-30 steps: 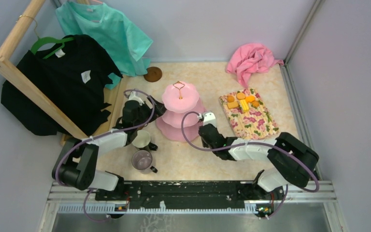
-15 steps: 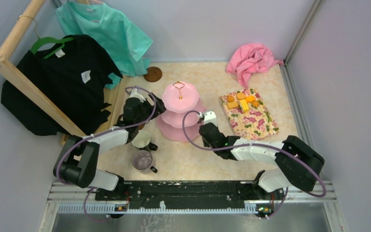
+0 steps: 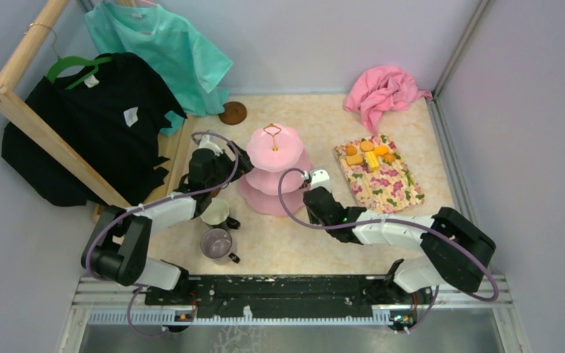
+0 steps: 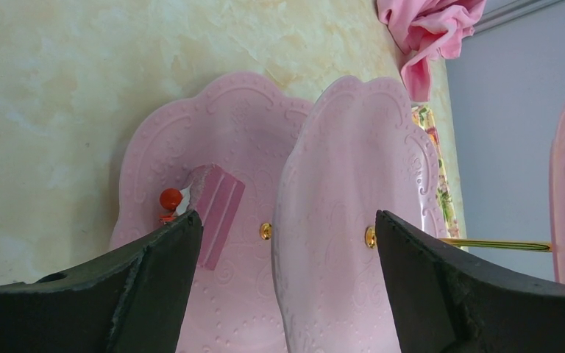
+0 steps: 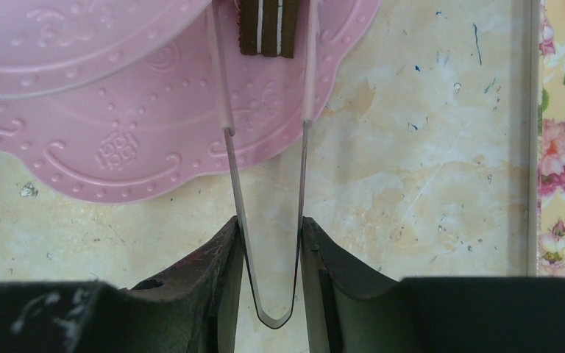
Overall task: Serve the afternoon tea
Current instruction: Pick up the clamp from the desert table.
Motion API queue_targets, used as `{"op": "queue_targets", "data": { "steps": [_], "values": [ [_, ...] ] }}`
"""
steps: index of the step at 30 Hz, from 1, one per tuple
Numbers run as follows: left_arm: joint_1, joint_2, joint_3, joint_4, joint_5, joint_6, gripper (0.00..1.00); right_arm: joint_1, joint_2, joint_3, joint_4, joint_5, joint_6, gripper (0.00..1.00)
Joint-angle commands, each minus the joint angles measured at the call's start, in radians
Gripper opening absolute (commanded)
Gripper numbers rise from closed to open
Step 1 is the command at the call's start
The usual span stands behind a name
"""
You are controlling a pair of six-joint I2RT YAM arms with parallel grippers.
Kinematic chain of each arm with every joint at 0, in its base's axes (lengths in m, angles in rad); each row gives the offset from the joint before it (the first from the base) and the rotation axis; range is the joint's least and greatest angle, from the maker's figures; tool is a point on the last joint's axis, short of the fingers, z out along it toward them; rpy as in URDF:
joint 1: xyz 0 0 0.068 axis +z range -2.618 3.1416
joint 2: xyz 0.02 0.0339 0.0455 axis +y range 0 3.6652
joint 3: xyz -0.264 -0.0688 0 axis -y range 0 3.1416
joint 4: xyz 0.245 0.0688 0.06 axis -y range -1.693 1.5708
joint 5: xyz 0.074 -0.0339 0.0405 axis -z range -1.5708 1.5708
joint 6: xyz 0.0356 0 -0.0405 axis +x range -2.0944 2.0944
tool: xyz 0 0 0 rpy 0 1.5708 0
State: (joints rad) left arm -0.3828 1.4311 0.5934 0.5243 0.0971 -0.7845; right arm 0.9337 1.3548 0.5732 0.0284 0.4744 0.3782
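From above, the pink three-tier cake stand [image 3: 274, 158] sits on the counter [image 3: 316, 125]; orange and yellow snacks [image 3: 370, 154] wait on the floral rectangular mat [image 3: 386, 184]. Left wrist: left jaws wide, flanking the middle tier, a pink cake slice [image 4: 217, 213] below. Right wrist: right jaws clamp thin metal tongs [image 5: 232, 173] bracketing a brown layered slice [image 5: 268, 29] over the bottom tier; pulling back could drag it off.

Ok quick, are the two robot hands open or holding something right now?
Left gripper: open, holding nothing.
Right gripper: closed on metal tongs, with a brown cake slice between their tips.
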Motion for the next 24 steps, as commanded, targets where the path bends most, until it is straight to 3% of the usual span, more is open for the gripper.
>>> {"op": "queue_targets", "data": {
  "steps": [1,24],
  "values": [
    [-0.008,0.001,0.029,0.022,0.001,0.008,0.92,0.011,-0.032,0.04,0.029,-0.001,0.01,0.33],
    [-0.024,0.004,0.054,-0.007,-0.024,0.011,0.91,0.013,-0.148,0.008,-0.044,0.001,0.019,0.29]
  ]
}}
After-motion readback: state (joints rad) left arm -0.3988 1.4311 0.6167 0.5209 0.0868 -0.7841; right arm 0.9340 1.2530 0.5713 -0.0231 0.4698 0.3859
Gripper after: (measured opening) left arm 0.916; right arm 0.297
